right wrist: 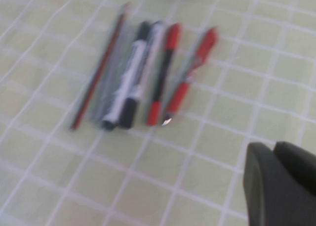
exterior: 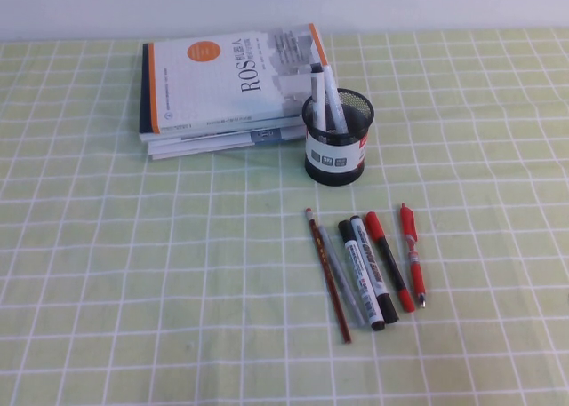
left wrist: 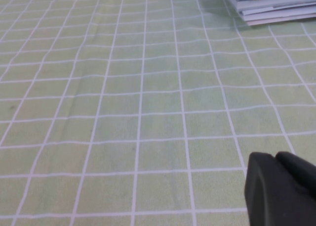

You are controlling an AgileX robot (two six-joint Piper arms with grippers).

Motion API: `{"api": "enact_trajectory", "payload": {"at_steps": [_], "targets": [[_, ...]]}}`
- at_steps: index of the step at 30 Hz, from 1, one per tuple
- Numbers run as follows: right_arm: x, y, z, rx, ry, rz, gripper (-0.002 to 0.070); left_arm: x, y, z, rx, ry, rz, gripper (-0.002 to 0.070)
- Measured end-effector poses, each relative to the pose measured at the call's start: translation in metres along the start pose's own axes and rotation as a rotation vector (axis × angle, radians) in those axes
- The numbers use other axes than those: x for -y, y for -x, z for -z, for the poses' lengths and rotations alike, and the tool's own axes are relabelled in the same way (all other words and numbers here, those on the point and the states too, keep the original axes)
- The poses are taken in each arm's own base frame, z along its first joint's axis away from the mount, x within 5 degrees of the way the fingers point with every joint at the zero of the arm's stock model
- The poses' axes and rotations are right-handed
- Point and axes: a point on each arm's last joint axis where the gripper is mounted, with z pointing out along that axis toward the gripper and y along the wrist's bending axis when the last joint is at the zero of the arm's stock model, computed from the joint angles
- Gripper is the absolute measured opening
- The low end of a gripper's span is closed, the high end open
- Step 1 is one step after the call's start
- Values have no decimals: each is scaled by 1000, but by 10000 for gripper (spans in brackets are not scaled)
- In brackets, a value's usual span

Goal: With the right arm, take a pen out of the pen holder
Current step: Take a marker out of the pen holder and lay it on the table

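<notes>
closed, empty right end effector [right wrist: 274, 148] hangs by loose pens [right wrist: 133, 77]; left end effector [left wrist: 275, 158], closed, over bare bench [left wrist: 148, 112]. white pens [exterior: 329, 95] stand in the mesh pen holder [exterior: 338, 155] toward the far edge.

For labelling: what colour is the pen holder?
Black mesh pen holder, white label band; best in the high view.

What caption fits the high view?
Pens stand in the pen holder; loose pens lie nearby; left gripper, right gripper off-frame.
</notes>
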Motion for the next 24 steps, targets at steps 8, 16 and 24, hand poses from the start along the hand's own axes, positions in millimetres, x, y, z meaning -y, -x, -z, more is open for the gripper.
{"api": "enact_trajectory", "payload": {"at_steps": [8,16,24], "targets": [[22,-68,8,241,-209,-128,-13,0,0,0,0,0,0,-6],[22,-97,20,429,-280,-152,-12,0,0,0,0,0,0,-6],[17,-107,22,381,-261,-149,-13,0,0,0,0,0,0,-6]]}}
